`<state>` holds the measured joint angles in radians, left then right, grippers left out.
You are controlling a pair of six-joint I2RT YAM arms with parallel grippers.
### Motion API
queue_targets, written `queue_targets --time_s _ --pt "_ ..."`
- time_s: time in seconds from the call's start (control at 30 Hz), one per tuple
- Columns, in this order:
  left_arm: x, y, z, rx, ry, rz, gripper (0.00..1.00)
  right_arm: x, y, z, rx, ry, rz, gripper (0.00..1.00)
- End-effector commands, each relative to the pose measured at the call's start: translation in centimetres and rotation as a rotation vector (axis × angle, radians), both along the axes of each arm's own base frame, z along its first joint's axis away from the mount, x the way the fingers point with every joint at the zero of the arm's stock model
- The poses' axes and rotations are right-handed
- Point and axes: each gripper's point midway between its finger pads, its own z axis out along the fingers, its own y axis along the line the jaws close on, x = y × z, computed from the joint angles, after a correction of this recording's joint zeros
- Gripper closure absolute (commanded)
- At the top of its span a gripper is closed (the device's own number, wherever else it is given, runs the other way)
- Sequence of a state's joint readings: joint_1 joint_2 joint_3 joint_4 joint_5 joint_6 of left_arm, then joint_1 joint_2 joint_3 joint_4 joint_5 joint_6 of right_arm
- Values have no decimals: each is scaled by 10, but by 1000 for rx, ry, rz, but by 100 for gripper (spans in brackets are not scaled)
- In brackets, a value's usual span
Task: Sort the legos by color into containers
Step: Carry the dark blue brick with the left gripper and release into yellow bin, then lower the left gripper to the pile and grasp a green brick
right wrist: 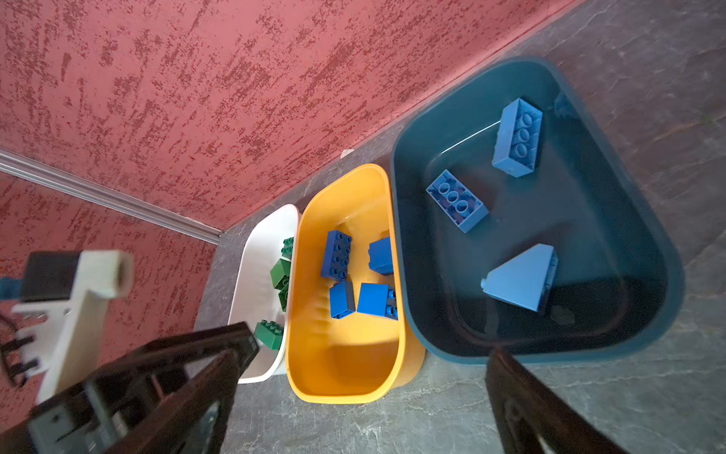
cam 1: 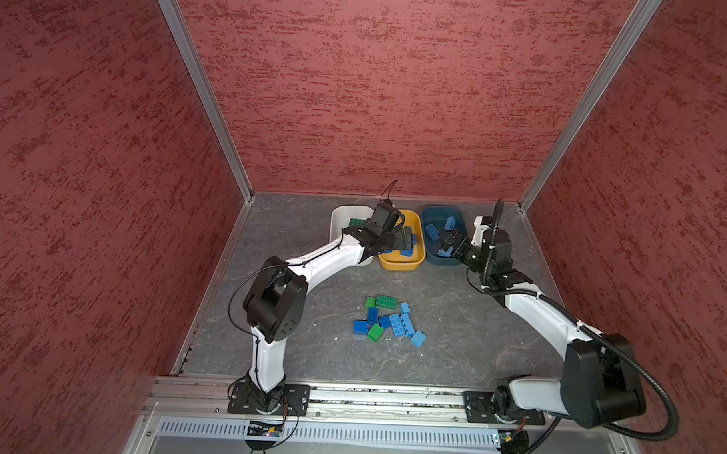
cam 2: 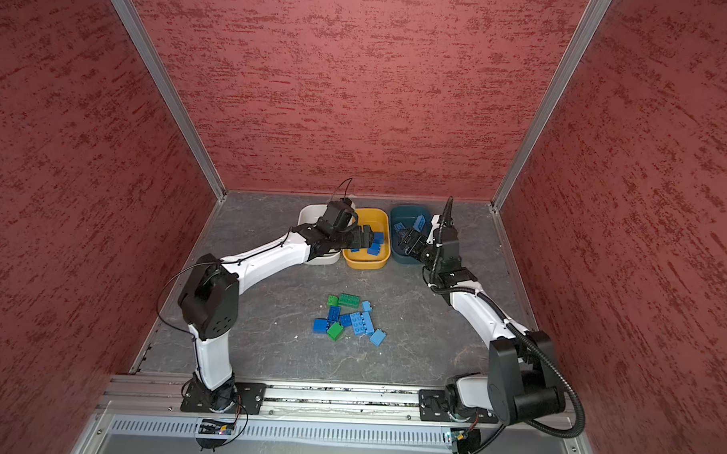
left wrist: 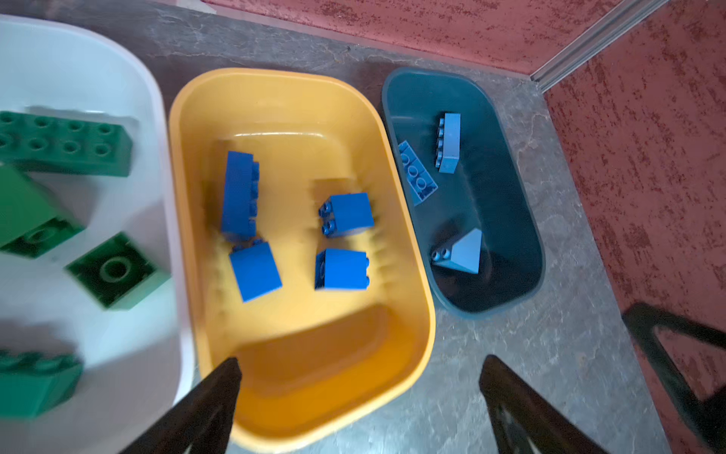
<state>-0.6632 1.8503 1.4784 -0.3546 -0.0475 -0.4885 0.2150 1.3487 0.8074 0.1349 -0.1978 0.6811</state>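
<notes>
The grey table [cam 1: 453, 356] carries everything, and the largest hazard on it is the two arms meeting: the left arm [cam 1: 327, 256] and the right arm [cam 1: 537, 313] both bend inward, and each would likely drop next onto the same loose pile [cam 1: 387, 320] of legos just below the centre of the frame in both top views. Above it the three tubs stand in a row, each just beside the next: the white tub [cam 1: 337, 223] holds green bricks [left wrist: 66, 145], the yellow tub [cam 1: 400, 263] four dark blue bricks [left wrist: 347, 215], the teal tub [cam 1: 435, 214] three light blue bricks [right wrist: 457, 200]. The left arm lies across the white tub, so a low pull-back could catch its rim and shove the whole row. The left gripper [left wrist: 360, 359] hangs over the yellow tub, jaws spread wide with nothing between them; the right gripper [right wrist: 373, 344] sits at the teal tub's near rim, equally wide and empty, and could nudge it. Within the pile, dark and light blue bricks touch, so one pinch may drag a neighbour or take the wrong shade; a small green brick [cam 1: 374, 332] at its lower edge presses against a dark blue one.
</notes>
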Motion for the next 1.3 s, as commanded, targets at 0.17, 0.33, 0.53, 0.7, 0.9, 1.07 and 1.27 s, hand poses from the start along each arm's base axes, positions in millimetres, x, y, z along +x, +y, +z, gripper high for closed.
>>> queue_targets --time_s 0.17,0.33,0.53,0.7,0.9,1.07,1.27 --pt "-97 67 -50 236 177 43 5 11 9 4 15 -29 -2 1" --pt "-141 92 -76 321 271 19 10 17 11 3 10 -30 -1 1" --pt "-155 92 -98 351 328 -61 23 20 14 4 2 -32 1 1" --pt "-149 84 -110 374 336 -87 32 20 15 2 6 -23 0 1" --pt "-144 72 -121 356 355 -109 37 20 14 3 -7 -24 -4 1" --pt "-143 69 -135 375 390 -118 42 21 15 4 -7 -23 -2 1" --pt "-148 76 -156 440 434 -108 47 21 15 3 -10 -21 -2 1"
